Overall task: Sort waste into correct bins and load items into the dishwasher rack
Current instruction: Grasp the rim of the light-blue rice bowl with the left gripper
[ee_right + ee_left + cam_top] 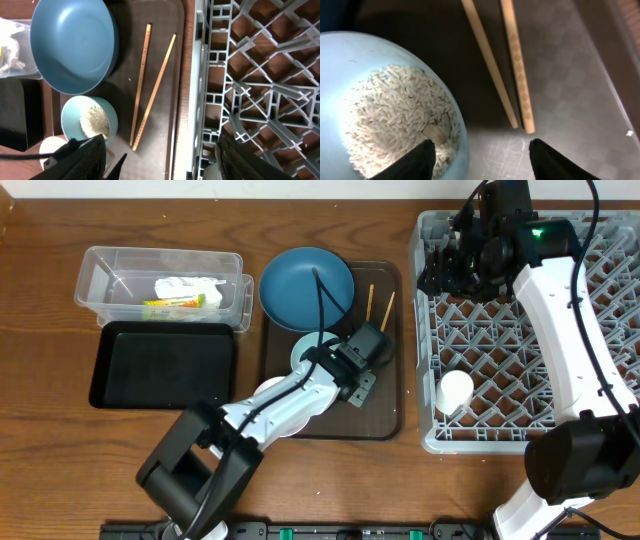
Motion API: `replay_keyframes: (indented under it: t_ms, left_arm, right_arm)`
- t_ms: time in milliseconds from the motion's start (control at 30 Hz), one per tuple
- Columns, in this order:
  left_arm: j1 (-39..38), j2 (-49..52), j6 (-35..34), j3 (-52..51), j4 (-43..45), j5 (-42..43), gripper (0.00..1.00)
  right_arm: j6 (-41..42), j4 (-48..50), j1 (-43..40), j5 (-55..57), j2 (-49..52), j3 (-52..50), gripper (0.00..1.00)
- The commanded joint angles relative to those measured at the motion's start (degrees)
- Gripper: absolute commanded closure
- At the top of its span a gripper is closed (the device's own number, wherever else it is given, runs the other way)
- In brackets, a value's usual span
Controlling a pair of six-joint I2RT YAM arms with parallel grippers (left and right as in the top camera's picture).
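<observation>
Wooden tabletop [60, 450] runs under everything. Nearest the robot's base, the left arm reaches over the brown serving tray [570, 100]. The left gripper [482, 150] is spread open astride the wall of the light blue bowl [340, 60], one finger inside over the white rice [395, 115] and the other outside. Both tips show in the frame, but contact cannot be told. From overhead the arm hides most of that bowl. Two wooden chopsticks [517, 65] lie just beside it on the tray, and the dark blue plate [72, 42] lies beyond. To the left, the black tray [165, 365] sits in front of the clear tub [100, 265], which holds the crumpled napkin [188, 284] and the yellow-orange wrapper [180, 303]. On the right, the small white cup [455, 390] rests in the grey rack [260, 75] near its front left. Farther back, the right gripper [160, 150] hangs partly open and holds nothing over the rack's left edge.
</observation>
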Motion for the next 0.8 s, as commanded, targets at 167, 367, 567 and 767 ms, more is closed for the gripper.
replay_keyframes:
  t_ms: [167, 367, 567, 767]
  left_arm:
    - [0.0, 1.2, 1.1, 0.2, 0.3, -1.2, 0.6]
    - [0.0, 1.5, 1.1, 0.2, 0.6, -1.2, 0.69]
    - [0.0, 1.5, 1.1, 0.2, 0.7, -1.3, 0.79]
    - [0.0, 1.5, 1.1, 0.2, 1.4, -1.3, 0.89]
  right_arm:
    - [-1.1, -0.5, -0.1, 0.7, -0.6, 1.2, 0.32]
    - [-1.1, -0.7, -0.1, 0.7, -0.6, 1.2, 0.32]
    - [-1.1, -1.0, -0.1, 0.7, -0.6, 1.2, 0.31]
    - [-1.3, -1.4, -0.1, 0.7, -0.6, 1.2, 0.32]
